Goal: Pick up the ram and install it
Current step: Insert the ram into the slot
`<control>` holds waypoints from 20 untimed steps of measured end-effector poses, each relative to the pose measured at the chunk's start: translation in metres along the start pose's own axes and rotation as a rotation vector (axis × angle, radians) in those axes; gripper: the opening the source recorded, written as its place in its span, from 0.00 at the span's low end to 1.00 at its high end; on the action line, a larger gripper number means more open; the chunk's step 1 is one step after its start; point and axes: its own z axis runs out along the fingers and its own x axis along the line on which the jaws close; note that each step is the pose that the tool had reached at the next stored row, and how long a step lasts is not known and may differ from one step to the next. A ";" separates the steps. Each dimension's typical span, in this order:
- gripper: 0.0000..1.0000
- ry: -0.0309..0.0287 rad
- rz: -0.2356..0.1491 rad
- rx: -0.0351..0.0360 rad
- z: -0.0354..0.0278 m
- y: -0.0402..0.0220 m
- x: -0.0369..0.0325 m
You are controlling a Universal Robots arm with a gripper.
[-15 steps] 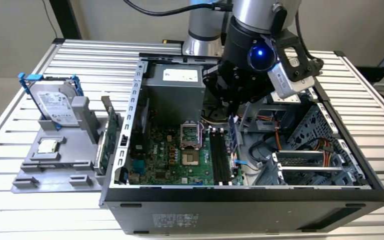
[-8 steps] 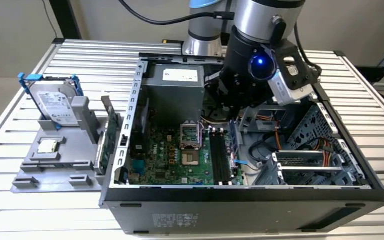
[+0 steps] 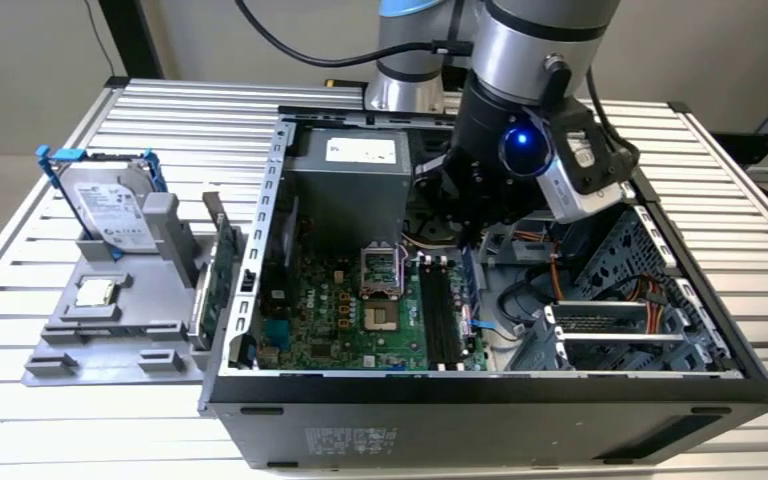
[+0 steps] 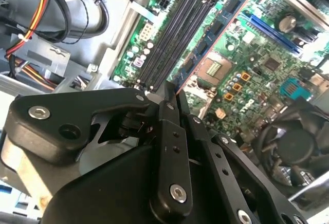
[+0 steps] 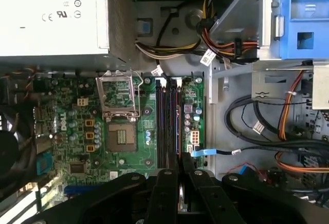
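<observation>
Here my pincer (image 4: 172, 93) hangs inside the open computer case (image 3: 491, 385), just above the motherboard (image 3: 344, 330), with its black fingers (image 5: 165, 183) drawn together. Between them I grip the ram (image 4: 181, 91), held on edge; in the second wrist view only a thin reddish-edged sliver of it shows at the fingertips, and in the first wrist view it (image 5: 180, 193) is a narrow strip between the finger bars. In both wrist views the stick lines up with the long black memory slots (image 5: 167, 124), just over their near end; whether it touches a slot I cannot tell. Beside the slots sits the open processor socket (image 5: 121, 134), and the grey power supply (image 3: 351, 185) fills the case's far end. In the exterior view, on the table (image 3: 117, 420) towards that view's left, a grey holder (image 3: 117, 320) carries a hard drive (image 3: 107, 210) standing upright.
</observation>
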 end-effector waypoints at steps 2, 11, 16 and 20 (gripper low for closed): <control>0.00 -0.0001 0.000 -0.0003 0.0038 0.0024 -0.0006; 0.00 -0.0001 0.000 -0.0003 0.0203 0.0094 -0.0031; 0.00 0.0000 0.000 -0.0004 0.0294 0.0093 -0.0048; 0.00 -0.0001 0.000 -0.0003 0.0367 0.0093 -0.0056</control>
